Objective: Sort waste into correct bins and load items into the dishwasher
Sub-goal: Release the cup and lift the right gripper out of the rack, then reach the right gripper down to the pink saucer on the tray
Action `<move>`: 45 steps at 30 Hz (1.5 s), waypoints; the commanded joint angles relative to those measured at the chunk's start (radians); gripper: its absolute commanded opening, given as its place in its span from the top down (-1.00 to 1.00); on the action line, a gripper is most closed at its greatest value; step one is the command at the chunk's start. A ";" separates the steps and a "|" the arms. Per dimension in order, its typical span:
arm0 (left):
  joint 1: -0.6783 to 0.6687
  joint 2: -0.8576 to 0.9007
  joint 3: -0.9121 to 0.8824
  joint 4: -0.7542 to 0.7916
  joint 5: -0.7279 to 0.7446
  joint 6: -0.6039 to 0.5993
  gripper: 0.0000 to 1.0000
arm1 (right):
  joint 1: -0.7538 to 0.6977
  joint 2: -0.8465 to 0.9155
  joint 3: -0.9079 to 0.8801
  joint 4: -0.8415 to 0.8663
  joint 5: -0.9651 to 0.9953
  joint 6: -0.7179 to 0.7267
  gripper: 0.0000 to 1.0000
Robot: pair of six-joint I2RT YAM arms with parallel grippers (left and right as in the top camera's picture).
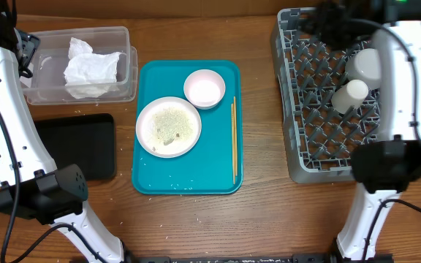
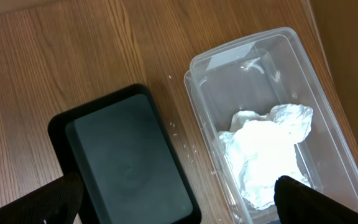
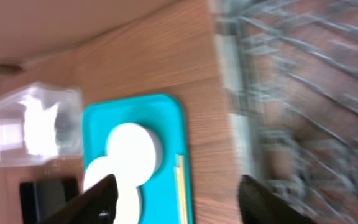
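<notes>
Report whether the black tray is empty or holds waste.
Empty: the black tray shows a bare dark floor; the crumpled napkins lie in the clear tub beside it.

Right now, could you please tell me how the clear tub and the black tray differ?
The clear tub is see-through and deep; the black tray is opaque and shallow. The clear tub holds crumpled napkins; the black tray looks bare. Both are rectangular, of similar footprint.

You've got the tub [image 1: 108,36] far left with napkins [image 1: 90,69] in it, shallow tray [image 1: 86,142] on its near side. Serving tray [image 1: 188,175] is in the middle, carrying a plate [image 1: 146,124], a bowl [image 1: 205,88] far-right of that, chopsticks [image 1: 234,139] along the right edge. Dish rack [image 1: 313,139] is right, cup [image 1: 349,95] inside.
</notes>
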 commanded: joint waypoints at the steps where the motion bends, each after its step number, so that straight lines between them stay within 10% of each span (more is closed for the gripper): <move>1: -0.006 0.009 -0.001 0.000 -0.019 -0.009 -1.00 | 0.150 0.000 -0.008 0.048 0.022 -0.024 -0.32; 11: -0.006 0.009 -0.001 0.001 -0.019 -0.009 -1.00 | 0.493 0.184 -0.024 0.185 0.410 -0.041 -0.64; 19: -0.006 0.009 -0.001 0.000 -0.019 -0.010 -1.00 | 0.602 0.300 -0.024 0.242 0.411 0.007 -0.26; 45: -0.006 0.009 -0.001 0.001 -0.019 -0.010 -1.00 | 0.665 0.377 -0.078 0.262 0.457 0.000 -0.06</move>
